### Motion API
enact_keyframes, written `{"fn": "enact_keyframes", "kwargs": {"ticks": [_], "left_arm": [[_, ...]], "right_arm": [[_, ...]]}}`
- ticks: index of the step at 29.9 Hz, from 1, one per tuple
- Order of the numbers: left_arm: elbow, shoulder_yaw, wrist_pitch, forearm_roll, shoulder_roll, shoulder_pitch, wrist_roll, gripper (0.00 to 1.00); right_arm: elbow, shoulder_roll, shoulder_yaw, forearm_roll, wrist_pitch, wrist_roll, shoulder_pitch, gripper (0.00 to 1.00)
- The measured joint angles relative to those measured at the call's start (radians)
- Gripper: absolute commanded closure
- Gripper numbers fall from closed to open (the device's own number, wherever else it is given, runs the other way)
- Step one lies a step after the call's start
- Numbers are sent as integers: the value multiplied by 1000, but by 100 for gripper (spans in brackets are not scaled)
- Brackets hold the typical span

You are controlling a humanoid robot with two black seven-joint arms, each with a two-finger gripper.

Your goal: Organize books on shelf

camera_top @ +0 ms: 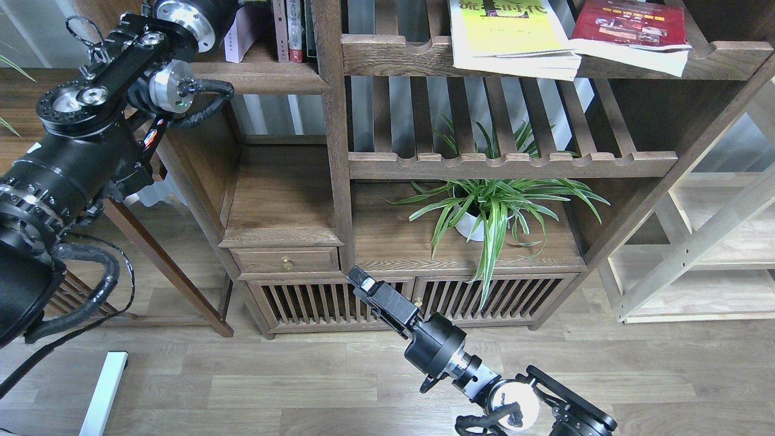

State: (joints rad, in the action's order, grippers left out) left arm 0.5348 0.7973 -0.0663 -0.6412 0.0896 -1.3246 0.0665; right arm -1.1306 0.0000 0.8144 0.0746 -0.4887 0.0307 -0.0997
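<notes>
The yellow book [511,36] and red book [629,33] lie on a rack, not yet shelved. The right gripper [358,280] looks empty; jaws unclear. The left gripper is hidden.

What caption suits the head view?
Yellow-green book and dark red book lie flat on a slatted rack.

Potted spider plant [484,209], wood floor [272,387]

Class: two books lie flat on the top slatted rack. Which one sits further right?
The dark red book, beside the yellow-green book, which lies to its left.
</notes>
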Motion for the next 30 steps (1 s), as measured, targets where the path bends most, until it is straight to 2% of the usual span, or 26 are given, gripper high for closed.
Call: {"fn": "enact_keyframes", "kwargs": {"ticks": [10, 30], "left_arm": [[69, 0, -43, 3, 8, -1, -8, 54], [189, 47, -64, 3, 73, -40, -49, 54]], "right_arm": [[0, 0, -1, -4, 0, 0, 0, 10], [0, 0, -13, -25, 0, 0, 10, 10]]}}
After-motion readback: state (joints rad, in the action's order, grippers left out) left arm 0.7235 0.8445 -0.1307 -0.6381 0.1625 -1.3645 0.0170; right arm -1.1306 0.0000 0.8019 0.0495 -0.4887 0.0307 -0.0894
